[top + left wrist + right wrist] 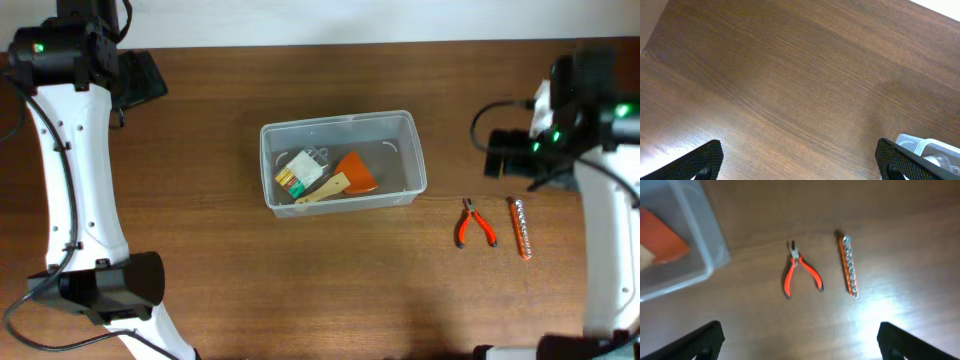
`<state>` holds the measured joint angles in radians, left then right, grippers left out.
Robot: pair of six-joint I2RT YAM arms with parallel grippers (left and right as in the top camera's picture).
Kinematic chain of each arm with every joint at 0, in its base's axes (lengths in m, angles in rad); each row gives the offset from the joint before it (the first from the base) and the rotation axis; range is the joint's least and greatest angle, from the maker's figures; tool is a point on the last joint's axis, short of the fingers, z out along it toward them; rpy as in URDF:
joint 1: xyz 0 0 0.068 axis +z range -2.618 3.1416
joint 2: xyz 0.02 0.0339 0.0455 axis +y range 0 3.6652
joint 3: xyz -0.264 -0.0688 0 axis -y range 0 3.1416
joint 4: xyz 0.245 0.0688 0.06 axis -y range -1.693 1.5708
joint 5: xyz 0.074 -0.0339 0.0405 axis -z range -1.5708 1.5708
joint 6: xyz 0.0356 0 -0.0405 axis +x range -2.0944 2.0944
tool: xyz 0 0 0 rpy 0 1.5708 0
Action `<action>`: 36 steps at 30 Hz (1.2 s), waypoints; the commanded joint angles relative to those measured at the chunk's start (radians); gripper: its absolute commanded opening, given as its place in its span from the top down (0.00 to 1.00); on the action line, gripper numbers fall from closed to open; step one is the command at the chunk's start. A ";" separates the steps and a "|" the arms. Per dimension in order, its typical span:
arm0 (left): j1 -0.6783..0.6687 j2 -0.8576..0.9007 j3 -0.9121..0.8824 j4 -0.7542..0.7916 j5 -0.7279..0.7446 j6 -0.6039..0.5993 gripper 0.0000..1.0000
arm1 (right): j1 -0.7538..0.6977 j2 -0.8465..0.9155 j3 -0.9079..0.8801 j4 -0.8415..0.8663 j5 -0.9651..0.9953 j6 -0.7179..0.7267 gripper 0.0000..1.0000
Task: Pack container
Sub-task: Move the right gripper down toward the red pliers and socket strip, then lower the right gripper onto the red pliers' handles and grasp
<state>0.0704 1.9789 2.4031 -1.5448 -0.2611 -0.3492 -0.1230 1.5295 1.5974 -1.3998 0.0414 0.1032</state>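
Note:
The clear container point(338, 121) sits mid-table, holding an orange scraper point(357, 172) with a wooden handle and a small pack of bits point(300, 172). To its right, red-handled pliers point(475, 224) and an orange socket rail point(519, 228) lie on the wood. My right gripper point(500, 152) hangs open above and behind them. In the right wrist view the pliers point(801, 270), rail point(848, 266) and container corner point(705, 240) lie ahead of the empty open gripper point(800, 345). My left gripper point(148, 78) is open at the far left back. Its wrist view shows its open gripper point(800, 162) over bare wood, with the container's corner point(932, 146) at right.
The brown wooden table point(250, 270) ends at a pale wall strip along the back edge. The left arm's base point(110, 285) stands at the front left, and the right arm's white link point(605, 250) runs down the right side.

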 commanded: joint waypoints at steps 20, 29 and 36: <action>0.001 -0.008 0.002 -0.001 0.003 -0.006 0.01 | -0.002 0.124 -0.476 0.330 -0.020 0.011 0.01; 0.001 -0.008 0.002 -0.001 0.003 -0.006 0.01 | -0.002 0.179 -0.475 0.396 -0.093 0.010 0.01; 0.001 -0.008 0.002 -0.001 0.003 -0.006 0.01 | -0.002 0.221 -0.476 0.410 -0.093 0.011 0.01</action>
<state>0.0704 1.9789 2.4031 -1.5452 -0.2592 -0.3492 -0.1230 1.7214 1.1255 -0.9928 -0.0395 0.1051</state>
